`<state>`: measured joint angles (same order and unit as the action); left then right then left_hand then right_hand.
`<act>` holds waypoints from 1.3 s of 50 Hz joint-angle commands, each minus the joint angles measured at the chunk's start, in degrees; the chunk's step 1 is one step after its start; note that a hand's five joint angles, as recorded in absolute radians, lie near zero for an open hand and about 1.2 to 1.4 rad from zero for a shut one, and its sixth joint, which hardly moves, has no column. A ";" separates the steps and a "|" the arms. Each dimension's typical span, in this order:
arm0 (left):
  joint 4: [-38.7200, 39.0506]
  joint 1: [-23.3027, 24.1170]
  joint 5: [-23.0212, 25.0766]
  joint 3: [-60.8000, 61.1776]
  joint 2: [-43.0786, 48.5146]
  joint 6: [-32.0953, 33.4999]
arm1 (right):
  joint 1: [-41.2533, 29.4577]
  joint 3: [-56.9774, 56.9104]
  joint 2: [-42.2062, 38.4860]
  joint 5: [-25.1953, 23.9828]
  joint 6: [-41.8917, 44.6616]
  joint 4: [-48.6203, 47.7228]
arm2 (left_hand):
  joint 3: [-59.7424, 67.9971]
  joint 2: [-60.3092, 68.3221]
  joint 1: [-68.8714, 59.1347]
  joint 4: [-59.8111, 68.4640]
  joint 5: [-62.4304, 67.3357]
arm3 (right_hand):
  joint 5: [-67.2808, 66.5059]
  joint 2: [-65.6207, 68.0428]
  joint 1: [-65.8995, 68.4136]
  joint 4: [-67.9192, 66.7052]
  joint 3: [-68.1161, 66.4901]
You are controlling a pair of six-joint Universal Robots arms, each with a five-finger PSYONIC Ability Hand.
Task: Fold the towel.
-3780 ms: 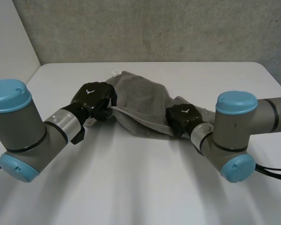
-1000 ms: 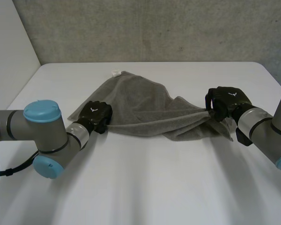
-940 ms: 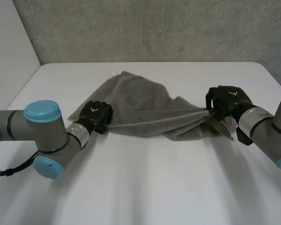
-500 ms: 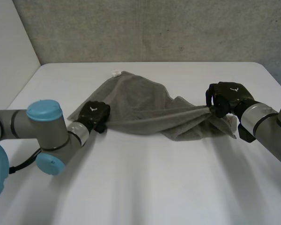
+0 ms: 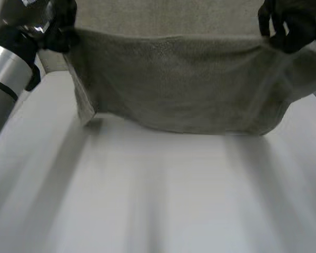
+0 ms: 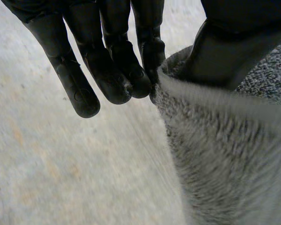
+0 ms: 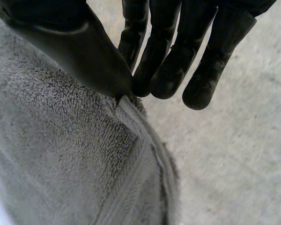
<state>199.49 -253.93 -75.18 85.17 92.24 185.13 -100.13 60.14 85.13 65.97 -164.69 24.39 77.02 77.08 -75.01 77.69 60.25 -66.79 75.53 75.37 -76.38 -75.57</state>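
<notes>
White table [image 5: 147, 200], towel [image 5: 174, 89] pinched between left hand [image 5: 58, 23], right hand [image 5: 289, 23]

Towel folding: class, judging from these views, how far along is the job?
Done: the left hand pinches an upper corner and the right hand the upper edge of the towel, which hangs spread between them. In hand: holding it open above the table. Left: no neat fold shows yet, so the whole folding remains.
</notes>
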 commanded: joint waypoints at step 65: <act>0.81 -1.39 0.82 1.14 16.56 12.19 | -25.64 -7.29 -47.92 17.70 -1.86 -24.04 | 2.98 2.92 -4.99 2.31 9.75 | 66.04 -64.78 -64.62 65.63 64.81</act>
<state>200.45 -254.35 -74.35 83.43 110.63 197.44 -124.21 59.14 43.83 84.18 -165.40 0.32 77.05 77.10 -75.01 77.95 60.25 -3.72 14.29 13.32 -14.86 -14.35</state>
